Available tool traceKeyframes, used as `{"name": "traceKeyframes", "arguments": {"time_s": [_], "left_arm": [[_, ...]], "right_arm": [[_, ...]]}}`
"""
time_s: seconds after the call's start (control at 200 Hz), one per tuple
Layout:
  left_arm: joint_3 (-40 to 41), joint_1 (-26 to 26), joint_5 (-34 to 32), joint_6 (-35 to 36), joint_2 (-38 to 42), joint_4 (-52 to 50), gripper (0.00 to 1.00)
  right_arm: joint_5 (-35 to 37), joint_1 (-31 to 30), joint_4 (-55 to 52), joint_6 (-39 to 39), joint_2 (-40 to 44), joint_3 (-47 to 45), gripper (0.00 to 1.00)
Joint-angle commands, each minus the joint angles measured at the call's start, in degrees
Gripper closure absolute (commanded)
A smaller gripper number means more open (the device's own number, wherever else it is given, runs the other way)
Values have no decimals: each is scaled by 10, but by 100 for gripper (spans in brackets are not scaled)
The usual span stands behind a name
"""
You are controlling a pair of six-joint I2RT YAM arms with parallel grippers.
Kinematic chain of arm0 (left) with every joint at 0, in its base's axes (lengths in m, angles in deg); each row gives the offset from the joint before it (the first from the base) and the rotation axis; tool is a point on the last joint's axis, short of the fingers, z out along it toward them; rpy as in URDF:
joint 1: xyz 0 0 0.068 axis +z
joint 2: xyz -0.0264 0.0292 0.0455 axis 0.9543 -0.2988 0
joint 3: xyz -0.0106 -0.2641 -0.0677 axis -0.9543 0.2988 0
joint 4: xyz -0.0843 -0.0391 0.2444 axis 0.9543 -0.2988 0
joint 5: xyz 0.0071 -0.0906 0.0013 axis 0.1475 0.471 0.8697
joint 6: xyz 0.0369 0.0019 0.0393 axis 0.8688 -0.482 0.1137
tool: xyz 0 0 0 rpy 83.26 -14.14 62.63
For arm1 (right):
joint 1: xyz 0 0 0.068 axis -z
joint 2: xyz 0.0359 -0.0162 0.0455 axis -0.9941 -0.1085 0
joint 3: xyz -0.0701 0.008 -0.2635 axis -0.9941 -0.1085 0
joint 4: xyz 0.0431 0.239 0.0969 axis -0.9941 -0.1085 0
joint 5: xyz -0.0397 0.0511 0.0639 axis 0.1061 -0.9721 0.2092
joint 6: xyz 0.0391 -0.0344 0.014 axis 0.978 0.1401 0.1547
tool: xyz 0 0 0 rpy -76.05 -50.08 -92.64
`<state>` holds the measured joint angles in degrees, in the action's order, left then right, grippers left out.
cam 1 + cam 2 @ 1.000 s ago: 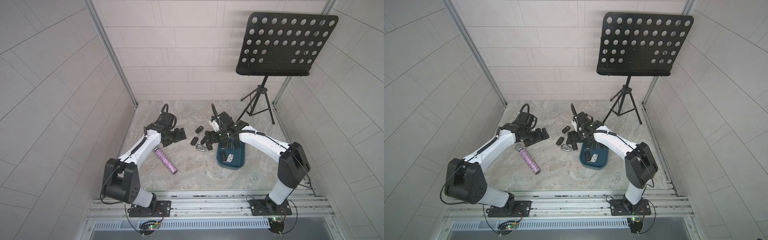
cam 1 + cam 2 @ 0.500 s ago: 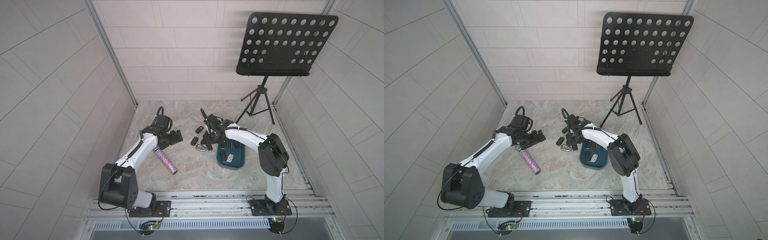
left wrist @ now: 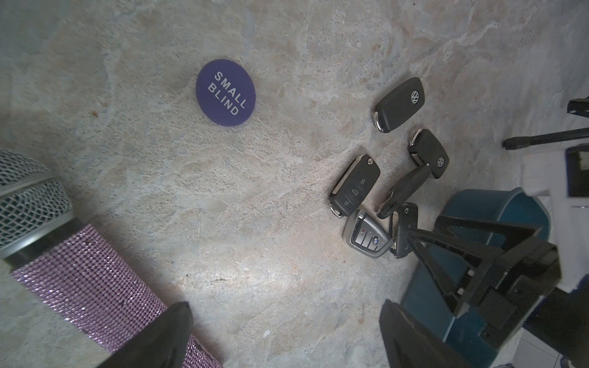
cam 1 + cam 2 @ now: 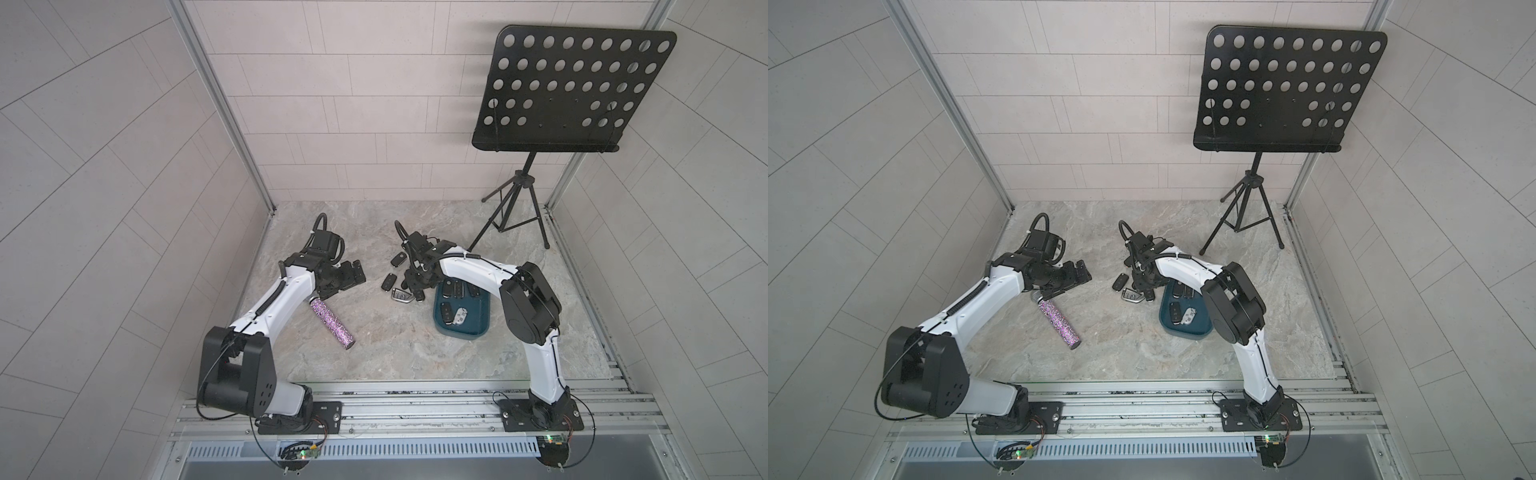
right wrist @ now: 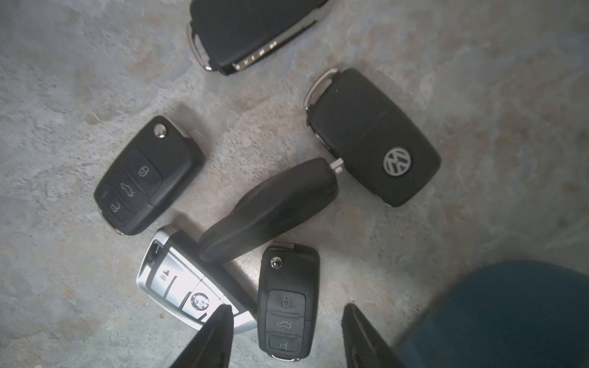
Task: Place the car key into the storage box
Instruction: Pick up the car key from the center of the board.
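Observation:
A black three-button car key lies flat on the stone floor just outside the storage box. My right gripper reaches down over it, one finger on each side with a narrow gap to the key, so it is open. In both top views the key sits beside the dark teal storage box, which holds several fobs. My left gripper stands wide open over bare floor, apart from the keys.
Round the key lie a silver fob, a smooth black fob leaning on it, and several other black fobs. A purple glitter microphone and a "SMALL BLIND" disc are by the left arm. A music stand is at the back right.
My right arm swung left from over the box and came down over the loose keys, and its jaws narrowed round the three-button key. The left arm drew back slightly.

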<state>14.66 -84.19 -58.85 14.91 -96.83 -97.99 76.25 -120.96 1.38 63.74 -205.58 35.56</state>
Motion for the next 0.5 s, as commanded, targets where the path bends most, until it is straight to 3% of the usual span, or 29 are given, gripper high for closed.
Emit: {"name": "traceKeyframes", "arguments": {"time_s": [0.0, 0.495], "left_arm": [[3, 3, -5, 2, 0, -7, 0], [1, 3, -7, 5, 1, -11, 0]], "right_arm": [[18, -6, -11, -3, -12, 13, 43], [35, -9, -31, -4, -53, 42, 52]]}}
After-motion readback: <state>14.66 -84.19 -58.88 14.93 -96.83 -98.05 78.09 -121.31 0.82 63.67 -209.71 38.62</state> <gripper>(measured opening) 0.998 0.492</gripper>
